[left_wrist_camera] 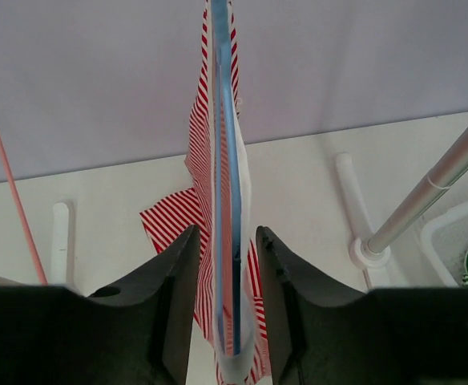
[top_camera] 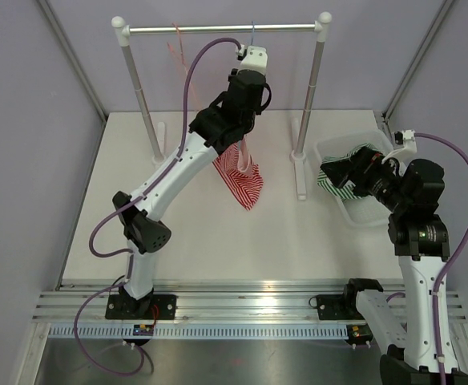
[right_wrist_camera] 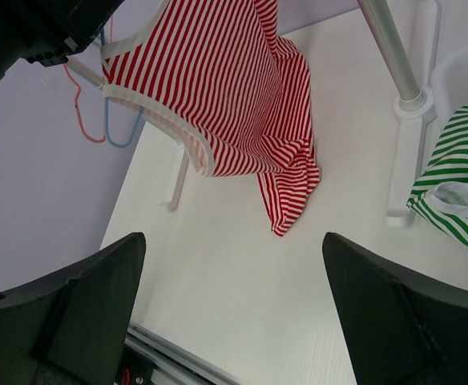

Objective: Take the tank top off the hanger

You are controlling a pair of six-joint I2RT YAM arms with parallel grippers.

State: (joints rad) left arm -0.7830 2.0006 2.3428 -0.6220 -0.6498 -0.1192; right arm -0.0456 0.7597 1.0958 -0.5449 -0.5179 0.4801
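The red-and-white striped tank top (top_camera: 242,180) hangs on a blue hanger (left_wrist_camera: 226,160) under the rack rail (top_camera: 218,29), and its hem rests on the table. My left gripper (top_camera: 246,128) is raised at the garment's shoulder. In the left wrist view its jaws (left_wrist_camera: 227,233) are narrowed either side of the hanger and the tank top (left_wrist_camera: 195,136), with slim gaps still showing. My right gripper (top_camera: 334,172) hovers open and empty at the right by the bin. The right wrist view shows it (right_wrist_camera: 234,241) facing the tank top (right_wrist_camera: 218,88) and the blue hanger (right_wrist_camera: 122,132).
A pink hanger (top_camera: 176,52) hangs at the rail's left end. The rack's right post (top_camera: 310,104) and foot stand between the tank top and a clear bin (top_camera: 330,148), which holds a green-striped garment (right_wrist_camera: 458,176). Lavender-grey walls enclose the table.
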